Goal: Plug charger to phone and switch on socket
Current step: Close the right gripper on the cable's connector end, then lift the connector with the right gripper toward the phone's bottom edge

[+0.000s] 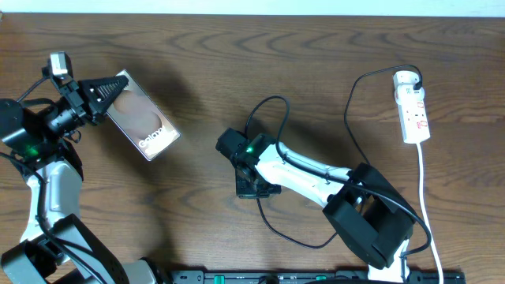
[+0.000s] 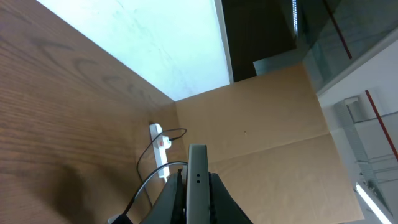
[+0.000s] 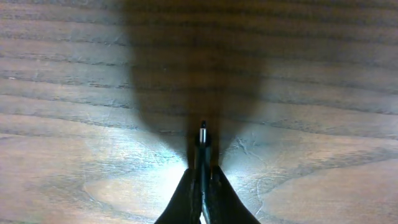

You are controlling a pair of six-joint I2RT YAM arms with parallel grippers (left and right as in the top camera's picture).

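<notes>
The phone (image 1: 144, 118), with a brownish face and white lettering, is held tilted above the table at the left by my left gripper (image 1: 106, 91), which is shut on its upper end. In the left wrist view the phone's grey edge (image 2: 198, 177) stands between the fingers. My right gripper (image 1: 229, 146) at the centre is shut on the charger's small plug tip (image 3: 203, 140), which pokes out past the fingertips over the wood. The thin black charger cable (image 1: 272, 102) loops back to the white adapter (image 1: 405, 79) on the white socket strip (image 1: 415, 110) at the far right.
The socket's white cord (image 1: 424, 197) runs down the right side towards the front edge. The black cable trails around my right arm (image 1: 316, 173). The socket also shows far off in the left wrist view (image 2: 160, 146).
</notes>
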